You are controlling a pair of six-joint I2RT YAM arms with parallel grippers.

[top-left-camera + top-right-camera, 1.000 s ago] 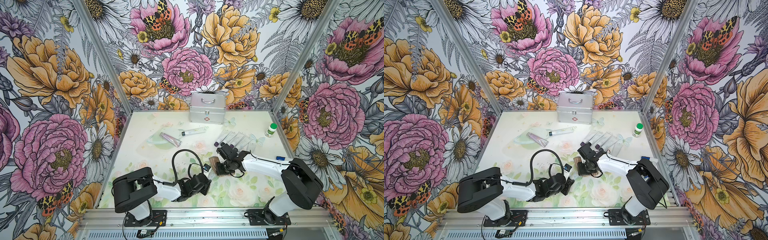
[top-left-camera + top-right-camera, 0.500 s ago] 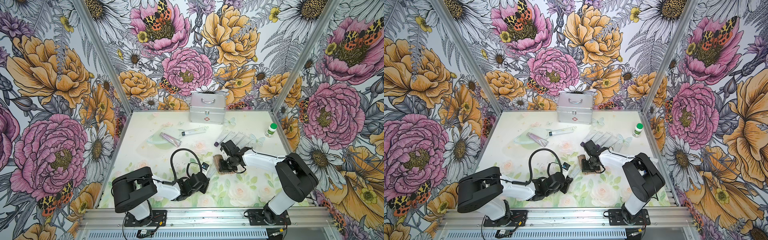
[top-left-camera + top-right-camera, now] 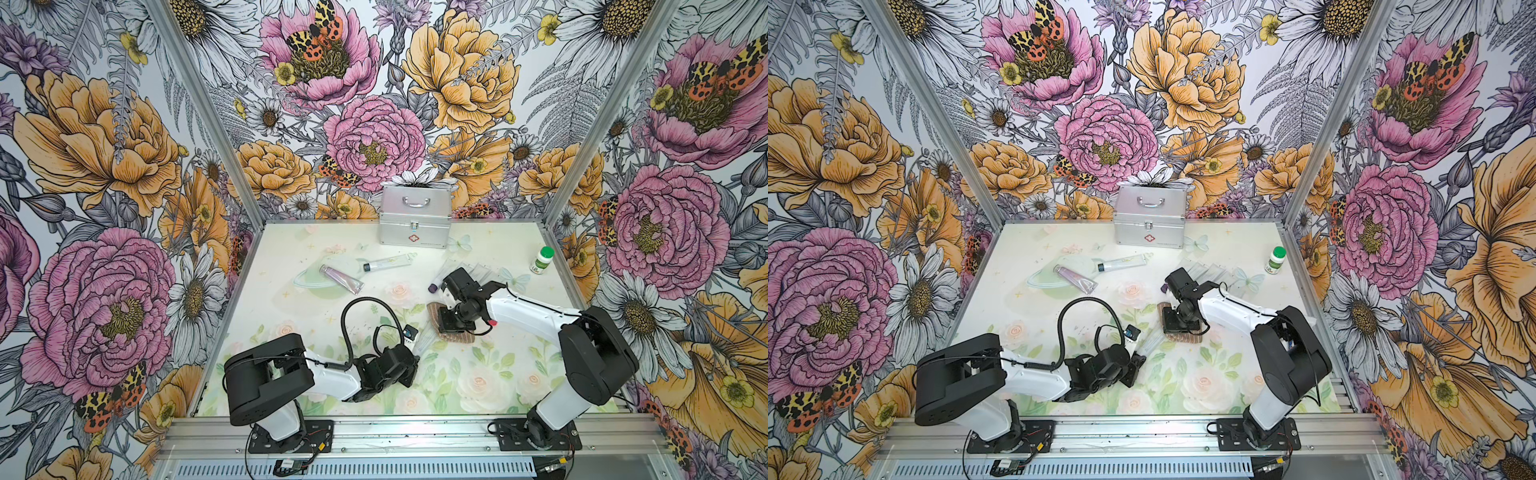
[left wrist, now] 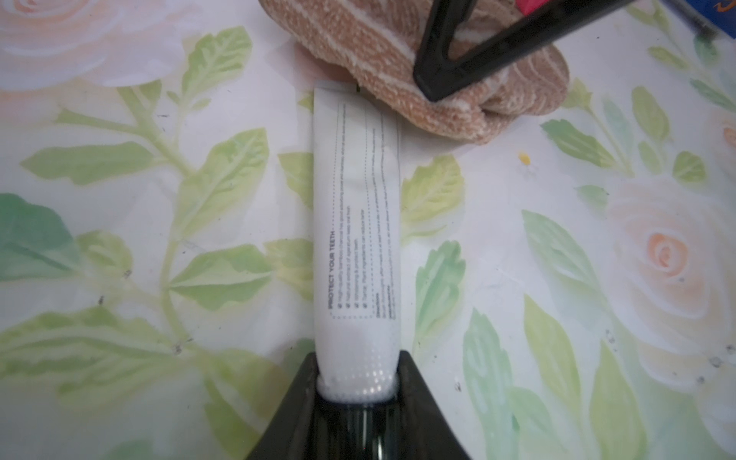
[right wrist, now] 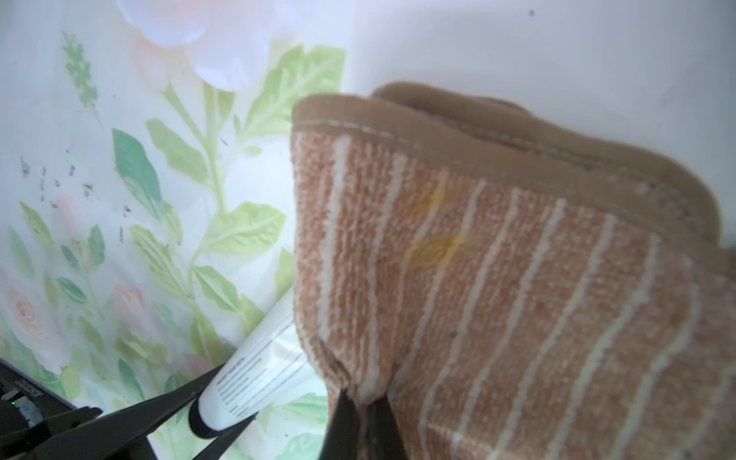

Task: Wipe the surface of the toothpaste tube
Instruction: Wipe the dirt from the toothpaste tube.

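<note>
The left gripper (image 4: 358, 384) pinched the cap end of the tube (image 4: 356, 223), which stretched out low over the table (image 3: 299, 249) near its centre. In both top views its tail pointed toward about 1 o'clock. The right gripper (image 5: 360, 398) was pressed together on a fold of the striped cloth (image 5: 517, 298), and the cloth overlapped the tube's tail end. A silver case (image 3: 414, 216) stood at the table's 12 o'clock edge, with a green-capped bottle (image 3: 542, 260) near 2 o'clock.
</note>
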